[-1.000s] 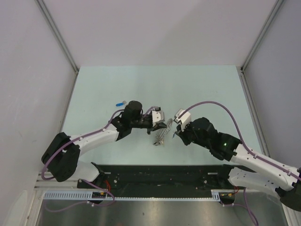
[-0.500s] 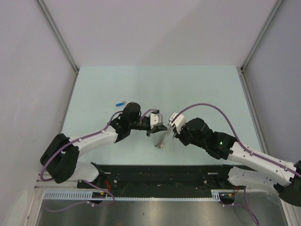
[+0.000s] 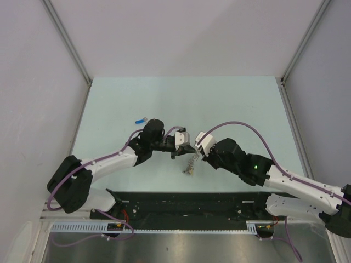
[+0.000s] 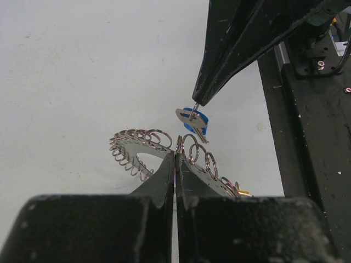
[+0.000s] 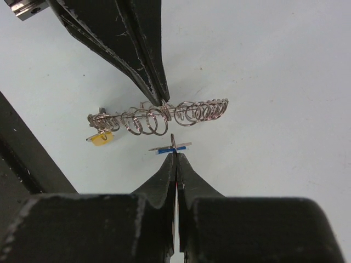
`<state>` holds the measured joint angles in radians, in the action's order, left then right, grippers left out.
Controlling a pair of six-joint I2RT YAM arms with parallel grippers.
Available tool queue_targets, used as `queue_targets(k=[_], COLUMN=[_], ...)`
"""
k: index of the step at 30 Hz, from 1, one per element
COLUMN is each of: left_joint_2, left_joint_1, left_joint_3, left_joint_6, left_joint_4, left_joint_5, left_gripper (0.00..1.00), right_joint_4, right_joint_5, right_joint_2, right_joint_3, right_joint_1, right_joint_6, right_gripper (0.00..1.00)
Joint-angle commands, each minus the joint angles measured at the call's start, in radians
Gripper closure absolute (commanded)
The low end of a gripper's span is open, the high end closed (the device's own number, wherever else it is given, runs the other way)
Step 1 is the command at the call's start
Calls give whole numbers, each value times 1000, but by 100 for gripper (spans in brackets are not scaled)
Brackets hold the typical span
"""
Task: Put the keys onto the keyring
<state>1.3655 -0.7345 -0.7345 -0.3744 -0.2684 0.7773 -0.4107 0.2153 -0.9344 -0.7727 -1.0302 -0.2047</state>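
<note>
My left gripper (image 3: 185, 148) is shut on the rim of the keyring (image 3: 191, 163), which hangs from it above the table. In the left wrist view the jaws (image 4: 175, 155) pinch the ring (image 4: 137, 149) among its wire loops. My right gripper (image 3: 201, 150) is shut on a blue key (image 5: 170, 147), held by its small loop just beside the keyring (image 5: 159, 115). The blue key (image 4: 195, 119) hangs from the right fingertips (image 4: 201, 97) a little apart from the loops. A yellow key (image 5: 102, 138) hangs on one end loop of the ring.
Another small blue key (image 3: 142, 119) lies on the pale green table (image 3: 230, 104), behind the left arm. The black base plate (image 3: 186, 203) runs along the near edge. White walls stand on both sides.
My right gripper has turned a little with the blue key, close to the left gripper and the keyring. The keyring has swung to hang more steeply.
</note>
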Motion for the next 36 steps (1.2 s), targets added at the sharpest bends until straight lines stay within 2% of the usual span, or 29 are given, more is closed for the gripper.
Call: queue_targets(k=[1, 28, 33, 36], left_joint_2=[-3, 7, 1, -22], left_joint_1=[-3, -5, -3, 4], left_joint_3=[-8, 0, -3, -5], left_joint_6=[-1, 3, 19, 46], left_joint_4=[-58, -84, -54, -8], left_joint_5=[56, 73, -35, -191], left_gripper=[99, 100, 100, 100], right_joint_4=[49, 81, 38, -15], right_joint_5=[24, 16, 44, 32], right_joint_2=[-10, -32, -15, -20], right_joint_3=[-37, -34, -36, -46], right_joint_1=[-5, -7, 4, 44], right_joint_6=[-21, -18, 51, 131], right_gripper=[100, 100, 100, 100])
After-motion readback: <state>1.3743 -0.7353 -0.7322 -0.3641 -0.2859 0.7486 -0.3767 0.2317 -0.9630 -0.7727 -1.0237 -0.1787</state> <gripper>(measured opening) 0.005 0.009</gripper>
